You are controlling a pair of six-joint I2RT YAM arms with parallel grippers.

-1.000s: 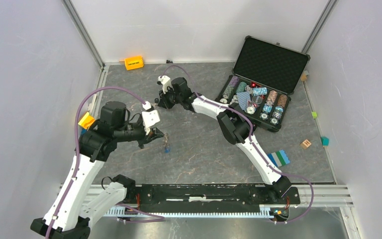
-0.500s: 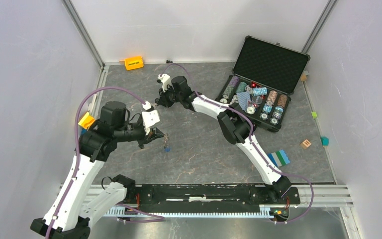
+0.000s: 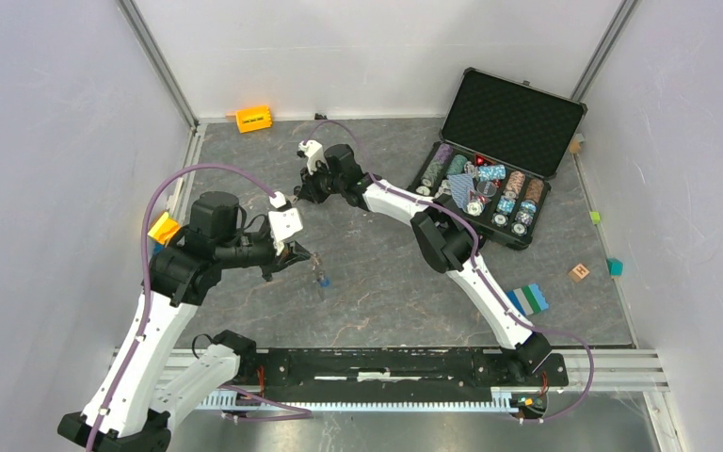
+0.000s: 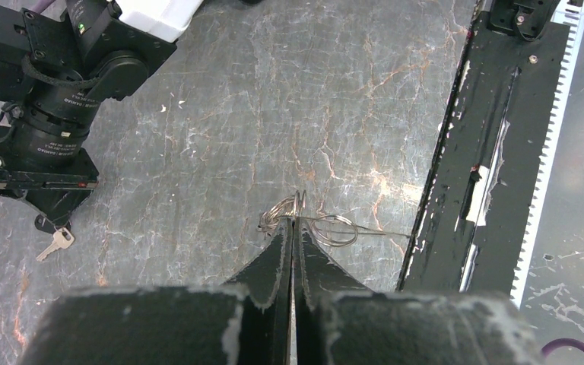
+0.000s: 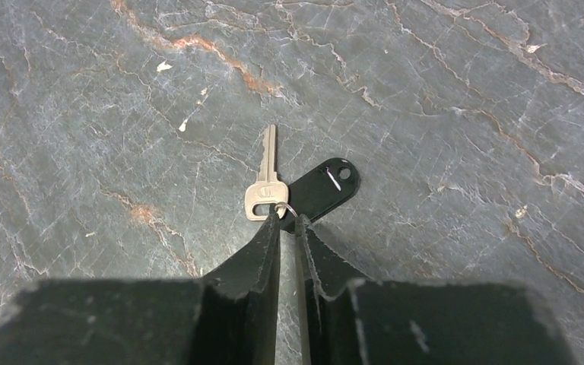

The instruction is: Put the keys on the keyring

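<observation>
My left gripper (image 4: 294,223) (image 3: 303,256) hovers above the table, shut on the keyring (image 4: 327,226), a tangle of thin silver wire loops sticking out past its tips. A small blue key (image 3: 321,280) dangles just below it. Farther back, my right gripper (image 5: 287,217) (image 3: 303,195) points down at a brass key (image 5: 264,182) (image 4: 55,242) lying flat beside a black oval tag (image 5: 321,188). A tiny split ring (image 5: 287,208) joins key and tag. The right fingertips stand a narrow gap apart with that ring not yet pinched between them.
An open black case (image 3: 513,113) of poker chips stands at the back right. An orange block (image 3: 253,119) lies by the back wall and a yellow one (image 3: 163,228) at the left edge. Small blocks (image 3: 579,272) and a blue-green piece (image 3: 527,299) sit at right. The black rail (image 4: 487,152) borders the front.
The blue key under my left gripper has swung slightly to the right. The right wrist has shifted a little at the brass key; both arms otherwise hold their places.
</observation>
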